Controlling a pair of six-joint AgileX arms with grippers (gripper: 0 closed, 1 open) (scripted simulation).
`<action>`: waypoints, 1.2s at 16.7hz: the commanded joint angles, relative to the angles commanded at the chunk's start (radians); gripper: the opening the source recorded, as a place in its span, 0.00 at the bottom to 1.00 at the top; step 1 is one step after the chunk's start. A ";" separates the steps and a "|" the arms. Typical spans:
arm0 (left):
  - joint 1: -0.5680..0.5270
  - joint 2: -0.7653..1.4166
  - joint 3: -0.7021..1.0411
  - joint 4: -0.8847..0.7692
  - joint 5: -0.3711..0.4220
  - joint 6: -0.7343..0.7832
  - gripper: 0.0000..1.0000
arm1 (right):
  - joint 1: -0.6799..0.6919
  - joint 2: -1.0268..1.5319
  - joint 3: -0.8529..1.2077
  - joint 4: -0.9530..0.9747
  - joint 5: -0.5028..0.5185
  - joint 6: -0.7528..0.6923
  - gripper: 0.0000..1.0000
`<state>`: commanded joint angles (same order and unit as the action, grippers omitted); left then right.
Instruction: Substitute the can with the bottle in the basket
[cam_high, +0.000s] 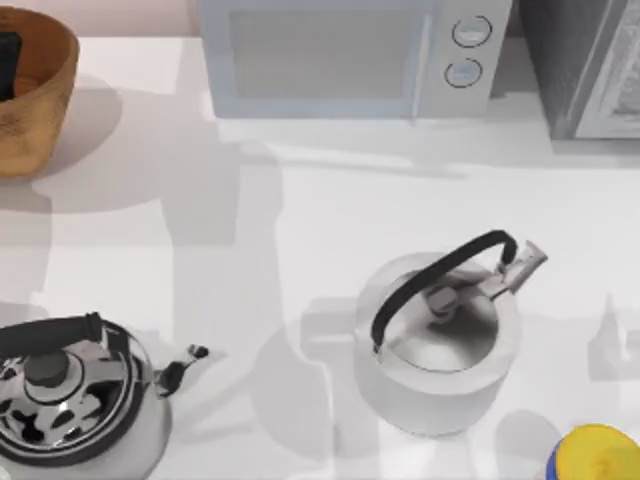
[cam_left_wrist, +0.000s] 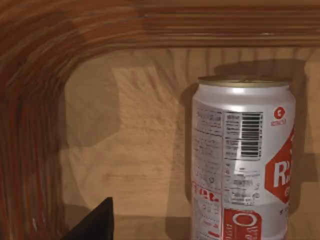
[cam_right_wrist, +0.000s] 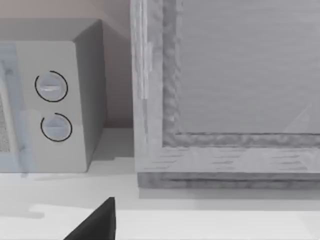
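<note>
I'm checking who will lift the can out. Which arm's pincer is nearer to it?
Left. The left wrist view looks into the basket with the can standing upright close ahead. The right wrist view faces the microwave and a grey appliance instead.

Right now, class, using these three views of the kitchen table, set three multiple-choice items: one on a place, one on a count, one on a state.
1. Where does the can stand?
A. Inside the basket
B. Beside the microwave
C. On a kettle

2. How many kettles are on the table?
A. One
B. Two
C. Three

3. How is the can?
A. On its side
B. Crushed
C. Upright

Answers:
1 A: the left wrist view shows the can against the basket wall.
2 B: a shiny kettle sits at the near left and a white kettle right of centre.
3 C: its pale top faces up.
</note>
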<state>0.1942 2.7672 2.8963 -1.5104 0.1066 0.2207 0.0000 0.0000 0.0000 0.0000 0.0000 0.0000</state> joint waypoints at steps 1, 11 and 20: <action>0.001 -0.002 -0.013 0.013 -0.001 -0.002 1.00 | 0.000 0.000 0.000 0.000 0.000 0.000 1.00; -0.004 -0.041 -0.320 0.279 -0.003 -0.009 1.00 | 0.000 0.000 0.000 0.000 0.000 0.000 1.00; -0.004 -0.041 -0.320 0.279 -0.003 -0.009 0.55 | 0.000 0.000 0.000 0.000 0.000 0.000 1.00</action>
<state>0.1902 2.7265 2.5760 -1.2317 0.1033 0.2121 0.0000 0.0000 0.0000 0.0000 0.0000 0.0000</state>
